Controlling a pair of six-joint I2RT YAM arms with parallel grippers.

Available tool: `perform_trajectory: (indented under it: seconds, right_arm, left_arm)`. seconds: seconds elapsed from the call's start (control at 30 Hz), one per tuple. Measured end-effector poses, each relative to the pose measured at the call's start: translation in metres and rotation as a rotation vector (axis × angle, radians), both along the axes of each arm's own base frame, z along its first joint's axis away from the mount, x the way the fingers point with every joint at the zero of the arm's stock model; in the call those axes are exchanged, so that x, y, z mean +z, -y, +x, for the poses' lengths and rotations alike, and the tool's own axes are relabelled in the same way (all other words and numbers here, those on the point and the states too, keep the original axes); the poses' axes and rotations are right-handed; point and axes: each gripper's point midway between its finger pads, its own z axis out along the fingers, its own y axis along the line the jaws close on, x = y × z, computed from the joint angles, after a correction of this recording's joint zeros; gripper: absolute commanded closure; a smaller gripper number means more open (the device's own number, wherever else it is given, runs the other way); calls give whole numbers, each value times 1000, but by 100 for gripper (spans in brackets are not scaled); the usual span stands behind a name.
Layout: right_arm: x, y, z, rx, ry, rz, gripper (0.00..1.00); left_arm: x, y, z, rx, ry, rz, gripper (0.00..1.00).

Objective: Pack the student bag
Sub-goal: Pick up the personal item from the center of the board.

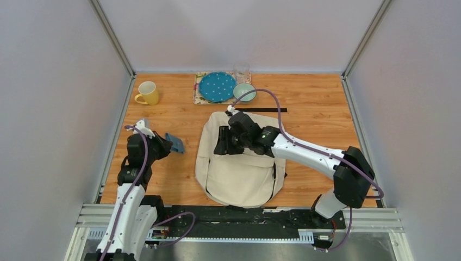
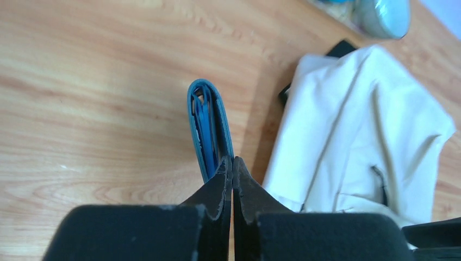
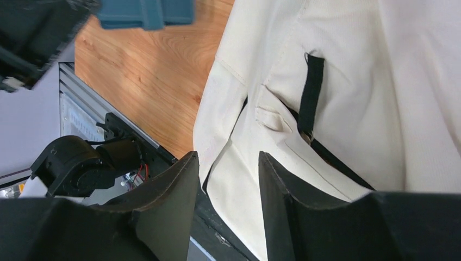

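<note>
Near the front left of the wooden worktop (image 1: 315,109), the left pincer (image 2: 232,163) has its two black fingers pressed flat together. A slim blue folded case (image 2: 206,125) is held up off the worktop between their tips.

Just to the right lies the student bag (image 1: 239,168), a large cream fabric backpack with black straps, flat in the middle of the worktop and near its front edge. The right pincer (image 3: 228,157) hovers over the bag's far end, its fingers about half apart with nothing between them, cream cloth and a black zipper pull below.

Farther back sit a yellow ceramic mug (image 1: 148,93) at the left, and a patterned mat (image 1: 197,92) bearing a blue dotted plate (image 1: 217,86). A pale green bowl (image 1: 244,92) and a clear glass (image 1: 241,71) are beside it.
</note>
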Motion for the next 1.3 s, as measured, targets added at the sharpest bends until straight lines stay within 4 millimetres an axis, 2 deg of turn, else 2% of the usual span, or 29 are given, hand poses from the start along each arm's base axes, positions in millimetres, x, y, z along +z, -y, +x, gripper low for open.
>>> perform_trajectory:
  seconds: [0.17, 0.27, 0.37, 0.5, 0.63, 0.8, 0.93, 1.07, 1.3]
  right_arm:
    - [13, 15, -9, -22, 10, 42, 52]
    - [25, 26, -17, -33, 23, 79, 51]
    - [40, 37, -22, -46, 50, 124, 50]
    - [57, 55, -30, -67, 92, 173, 49]
    - [71, 74, -33, -87, 147, 201, 48]
    - [82, 91, -36, -67, 226, 195, 47]
    - [86, 94, -39, -10, 285, 178, 38]
    - [85, 94, -44, 90, 343, 154, 32]
    - [85, 82, -52, 273, 407, 139, 24]
  left_arm:
    - [57, -3, -4, 7, 108, 25, 100]
    - [78, 3, -10, -30, 147, 11, 100]
    - [94, 18, -17, -112, 175, -25, 100]
    - [103, 42, -27, -248, 182, -90, 100]
    - [112, 75, -36, -444, 199, -216, 100]
    - [113, 107, -52, -685, 169, -383, 100]
    - [119, 123, -67, -845, 157, -450, 100]
    - [131, 139, -91, -1023, 195, -469, 100]
    - [137, 154, -117, -1207, 196, -492, 100]
